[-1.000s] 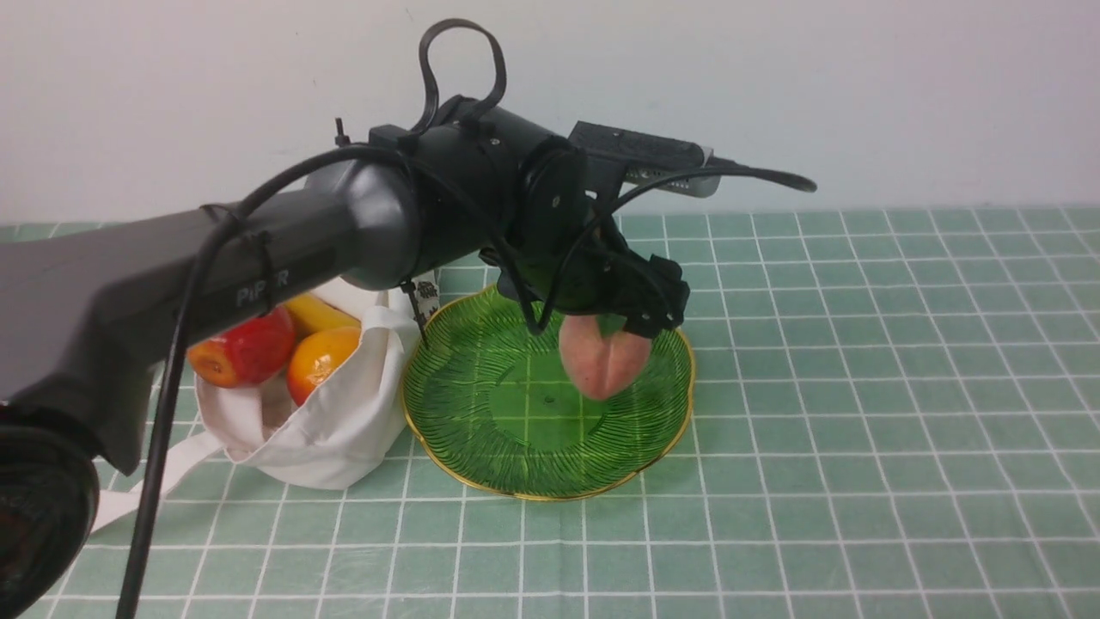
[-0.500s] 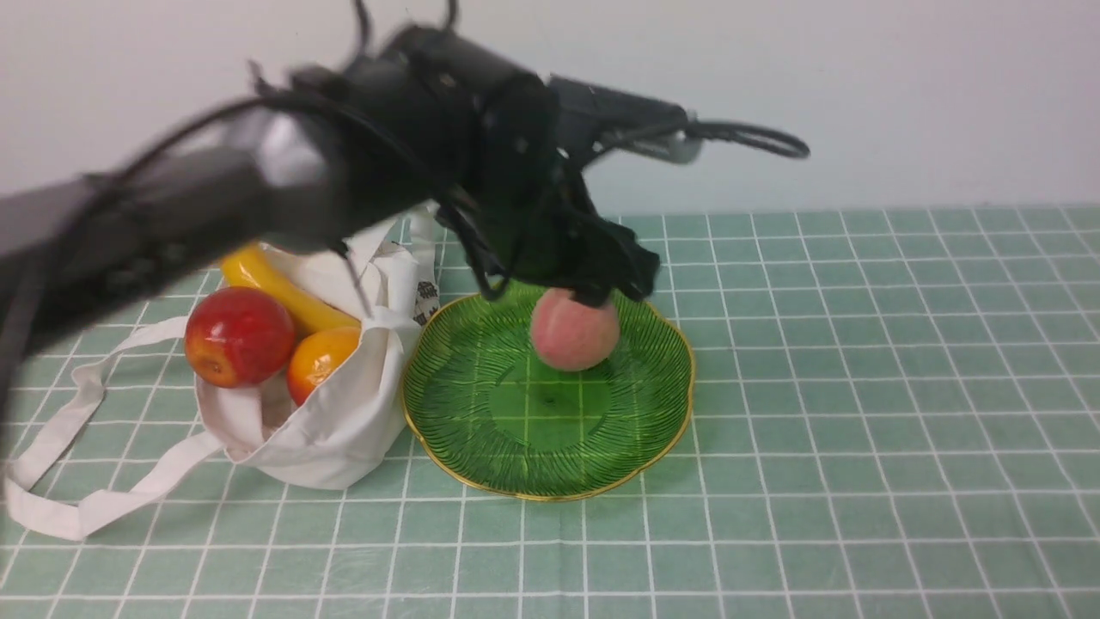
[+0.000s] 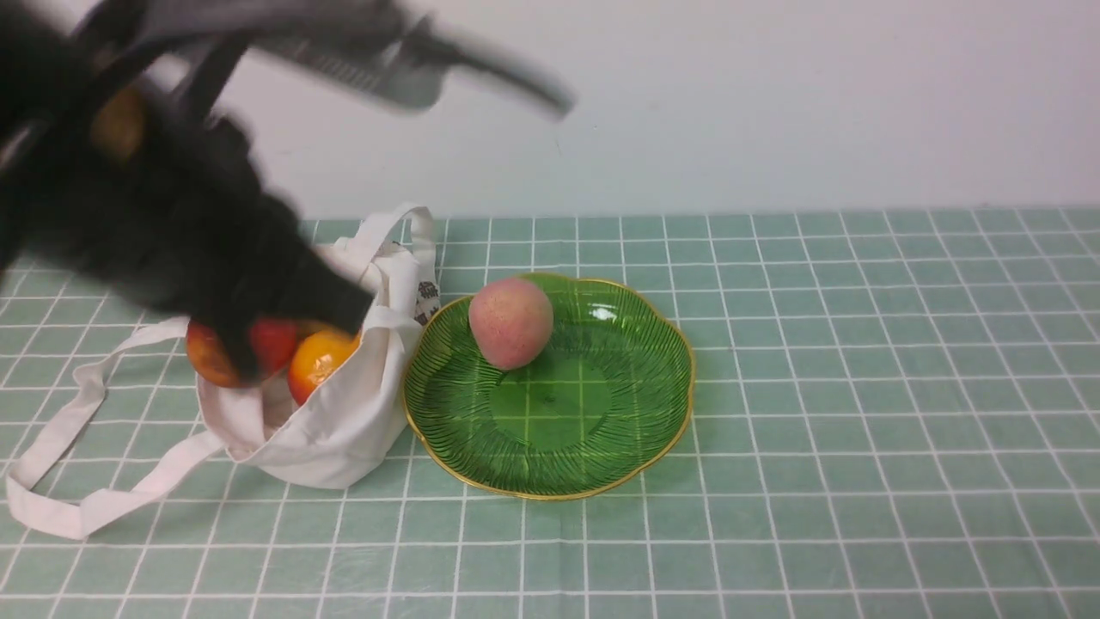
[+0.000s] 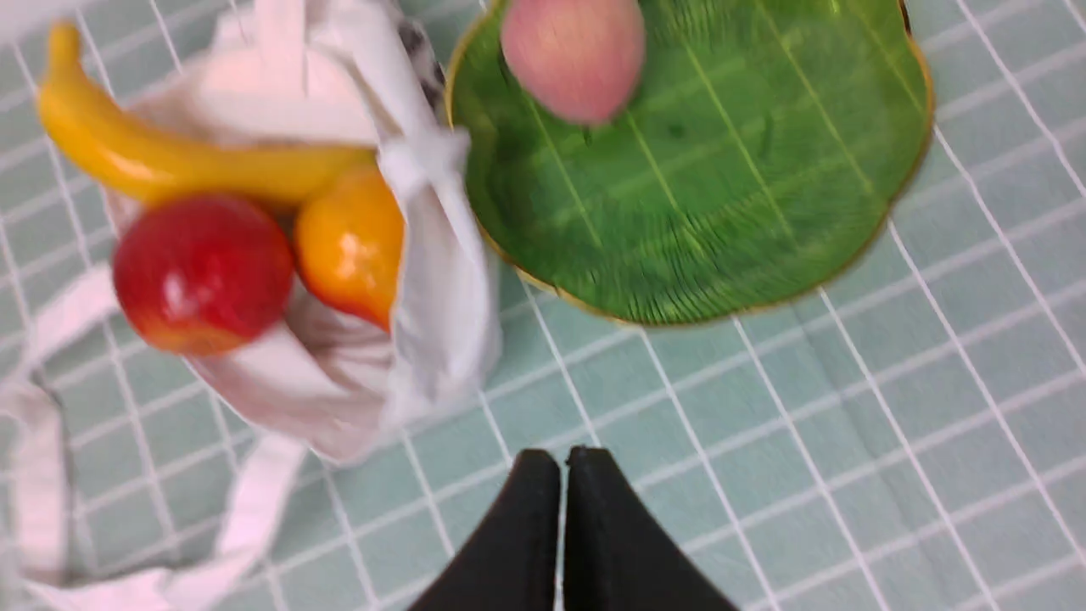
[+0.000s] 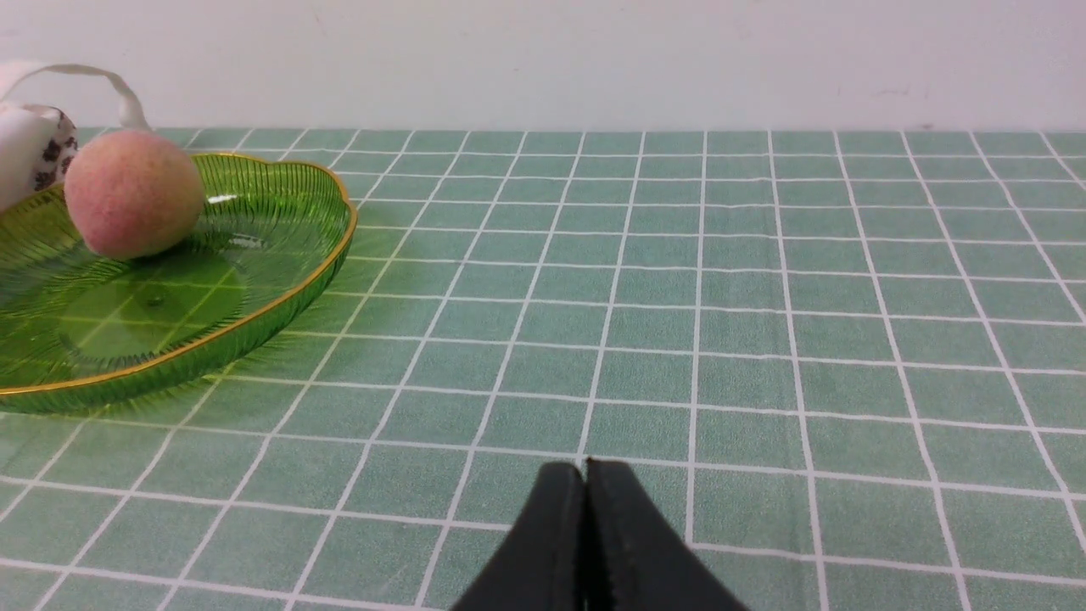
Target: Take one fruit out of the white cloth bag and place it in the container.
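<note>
Though the peach looked soft and easily bruised, best cupped around its middle, the left gripper was closed, empty.

You have bare desk to the right of the green dish for a claw to pass. On the dish's left, the white cloth bag blocks your way.

round fuzzy pale-pink peach: shifted leftward across the ribbed translucent green dish toward the soft white fabric bag, its full outline uncovered | black left gripper: closed, came away from the peach, swung left over the bag | flat white fabric handle on the left: came into full view
</note>
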You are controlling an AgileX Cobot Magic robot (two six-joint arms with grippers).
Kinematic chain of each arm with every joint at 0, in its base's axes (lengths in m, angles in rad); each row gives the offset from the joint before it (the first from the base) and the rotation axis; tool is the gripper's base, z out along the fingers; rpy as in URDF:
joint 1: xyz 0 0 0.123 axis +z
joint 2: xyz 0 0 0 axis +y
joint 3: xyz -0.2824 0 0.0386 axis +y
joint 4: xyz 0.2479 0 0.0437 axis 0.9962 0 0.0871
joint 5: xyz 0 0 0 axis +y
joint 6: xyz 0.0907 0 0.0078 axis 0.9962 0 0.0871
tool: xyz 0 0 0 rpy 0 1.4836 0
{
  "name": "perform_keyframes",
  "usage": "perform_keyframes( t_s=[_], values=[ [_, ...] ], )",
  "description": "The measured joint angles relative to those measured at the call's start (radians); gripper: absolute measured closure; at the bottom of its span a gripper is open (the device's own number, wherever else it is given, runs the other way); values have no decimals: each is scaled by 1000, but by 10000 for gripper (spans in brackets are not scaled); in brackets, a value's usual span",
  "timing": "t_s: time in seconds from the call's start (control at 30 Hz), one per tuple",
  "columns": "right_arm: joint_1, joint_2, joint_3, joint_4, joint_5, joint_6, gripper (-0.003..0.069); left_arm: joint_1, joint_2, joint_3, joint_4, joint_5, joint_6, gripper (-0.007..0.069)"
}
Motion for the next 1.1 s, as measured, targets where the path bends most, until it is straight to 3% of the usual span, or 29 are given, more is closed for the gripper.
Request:
perform_keyframes(
  t_s=[0.13,0.33,0.6,0.93,1.1],
  values=[
    [0,0,0,0,0,0,674,0,-210,339,-76,-330,-22,632],
    [0,0,0,0,0,0,674,0,-403,652,-116,-663,-29,632],
    [0,0,0,0,0,0,674,0,-454,814,-79,-694,-25,632],
    [0,0,0,0,0,0,674,0,-455,827,-74,-651,-30,632],
    [0,0,0,0,0,0,674,78,-520,868,-93,-748,-10,632]
  ],
)
